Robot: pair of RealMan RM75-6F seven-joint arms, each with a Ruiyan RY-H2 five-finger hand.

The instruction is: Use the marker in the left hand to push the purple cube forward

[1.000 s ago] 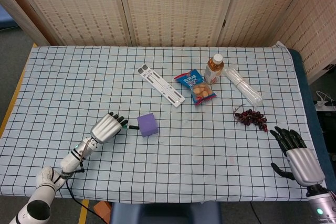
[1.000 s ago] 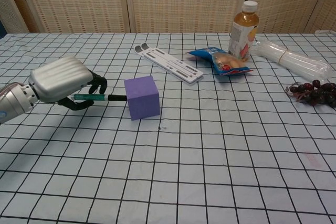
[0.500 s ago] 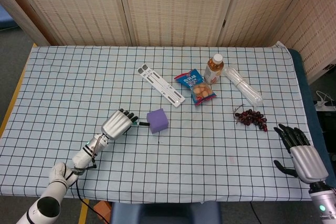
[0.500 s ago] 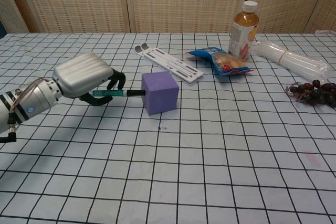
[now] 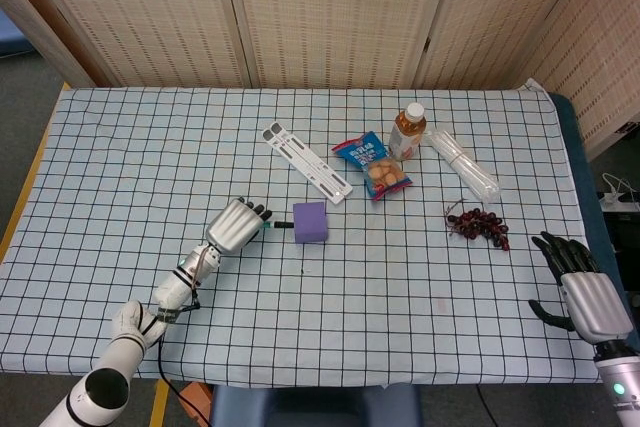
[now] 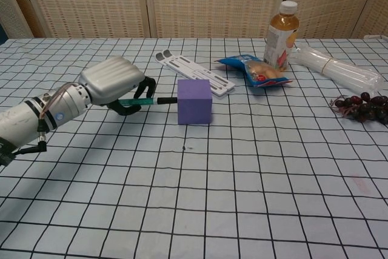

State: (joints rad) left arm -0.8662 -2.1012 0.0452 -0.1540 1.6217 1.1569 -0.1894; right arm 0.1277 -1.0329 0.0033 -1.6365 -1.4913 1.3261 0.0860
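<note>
The table (image 5: 120, 137) is covered by a checked cloth (image 5: 420, 277); woven screen panels (image 5: 330, 12) are set behind it.

A robot test room or lab, by the look of it — a table (image 5: 120, 147) under a checked cloth fills the frame, woven folding screens (image 5: 330, 12) close off the top, and cables with a power strip (image 5: 620, 197) lie at the right edge.

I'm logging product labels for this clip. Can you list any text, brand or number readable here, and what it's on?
None can be read.
Bottle: label too blurred to read.
Snack bag: print too small and blurred to read.
Purple cube, marker, white rack: no text visible.
</note>
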